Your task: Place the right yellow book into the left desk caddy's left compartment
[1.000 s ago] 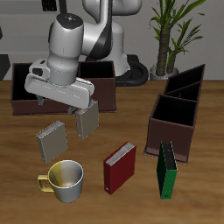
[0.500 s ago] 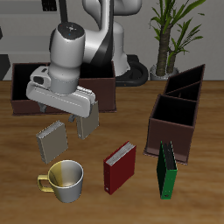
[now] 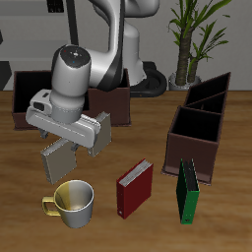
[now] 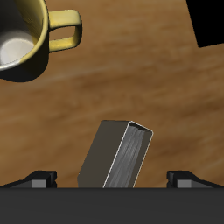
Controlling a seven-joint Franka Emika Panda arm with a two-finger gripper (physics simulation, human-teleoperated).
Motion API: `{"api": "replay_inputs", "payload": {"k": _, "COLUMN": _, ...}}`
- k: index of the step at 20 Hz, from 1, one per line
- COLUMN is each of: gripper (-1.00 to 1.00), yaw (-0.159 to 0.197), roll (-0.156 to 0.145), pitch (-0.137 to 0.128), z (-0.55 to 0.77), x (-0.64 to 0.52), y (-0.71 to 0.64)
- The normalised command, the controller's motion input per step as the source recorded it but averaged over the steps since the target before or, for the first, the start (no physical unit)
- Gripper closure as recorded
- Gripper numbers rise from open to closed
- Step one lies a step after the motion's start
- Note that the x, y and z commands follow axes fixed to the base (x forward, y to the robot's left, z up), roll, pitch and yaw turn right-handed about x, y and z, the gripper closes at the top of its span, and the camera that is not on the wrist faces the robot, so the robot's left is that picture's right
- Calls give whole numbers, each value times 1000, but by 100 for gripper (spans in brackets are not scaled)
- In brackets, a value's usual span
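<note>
My arm has swung toward the front edge and lower since half a second ago, and now hangs right over the two small books. The surface [image 3: 231, 212] has open wood along its front between the mug and the red book. The left caddy [image 3: 198, 128] stands well apart from the arm, with bare wood between; its compartments show dark and open. The wide caddy [image 3: 25, 98] sits farther back, half hidden behind the arm. The red book [image 3: 134, 187] stands upright near the front; the green book [image 3: 187, 191] stands upright just before the left caddy's front wall. The mug [image 3: 71, 201] sits at the front edge, just ahead of the books. The right yellow book [image 4: 121, 156] stands on the wood directly under the gripper [image 3: 67, 144], whose fingers [image 4: 39, 178] stand spread wide to either side of it, touching nothing. The other book is only partly covered by the arm from outside; I can see most of its edges.
</note>
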Motion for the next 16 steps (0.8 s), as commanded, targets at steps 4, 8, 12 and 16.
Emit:
{"api": "replay_inputs", "payload": {"k": 4, "gripper": -100, "yaw": -44, "roll": 75, "pitch": 0, "z": -57, "x": -110, "y": -36}}
{"api": "replay_inputs", "payload": {"k": 8, "gripper": -100, "yaw": -42, "roll": 30, "pitch": 7, "z": -182, "x": -110, "y": -445}}
{"api": "replay_inputs", "payload": {"k": 12, "gripper": -100, "yaw": 8, "roll": -11, "pitch": 21, "z": -225, "x": 46, "y": 102}}
{"api": "replay_inputs", "payload": {"k": 16, "gripper": 100, "yaw": -28, "roll": 21, "pitch": 2, "z": -134, "x": 123, "y": 181}}
